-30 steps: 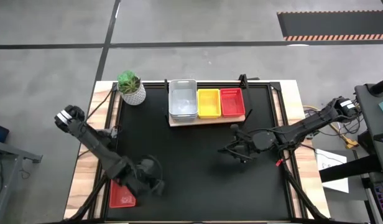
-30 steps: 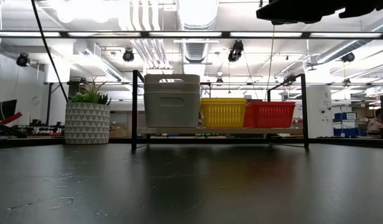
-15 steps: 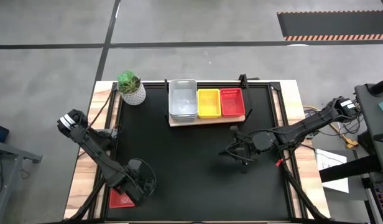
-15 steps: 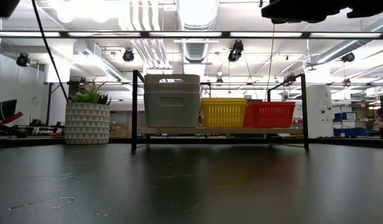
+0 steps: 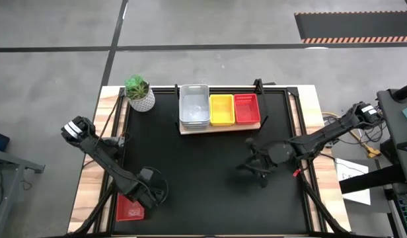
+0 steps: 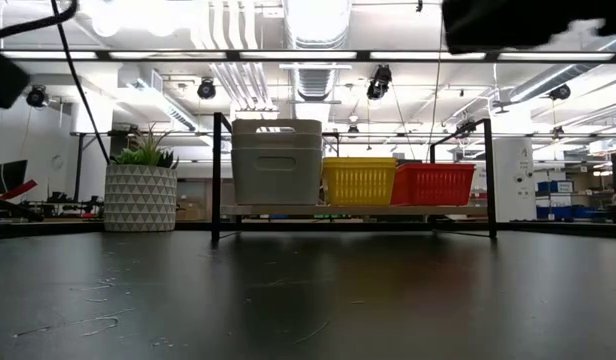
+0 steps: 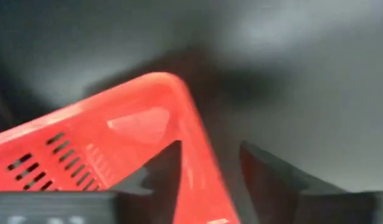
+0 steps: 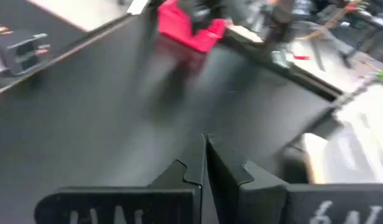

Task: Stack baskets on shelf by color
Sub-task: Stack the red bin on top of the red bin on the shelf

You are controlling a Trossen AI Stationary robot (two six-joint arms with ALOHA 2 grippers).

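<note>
A lone red basket (image 5: 129, 210) sits on the black mat at the near left corner; it also shows in the right wrist view as a red basket (image 8: 188, 28). My left gripper (image 5: 145, 196) hangs at its right side, open. In the left wrist view its fingers (image 7: 207, 152) stand on either side of the basket's wall near a corner (image 7: 190, 140), one inside and one outside. The shelf (image 5: 220, 125) at the far edge carries grey-white baskets (image 5: 194, 106), yellow baskets (image 5: 221, 109) and red baskets (image 5: 246, 108). My right gripper (image 5: 255, 163) hovers shut over the mat's right half.
A potted plant (image 5: 139, 92) stands at the far left, beside the shelf. A thin black frame (image 6: 217, 180) rises around the shelf. The black mat (image 5: 210, 178) lies bare between the two grippers. The wooden table edge (image 5: 91, 178) runs along the left.
My left gripper has barely moved and is still at the lone red basket, which has stayed in place. My right gripper has drifted slightly toward the near right.
</note>
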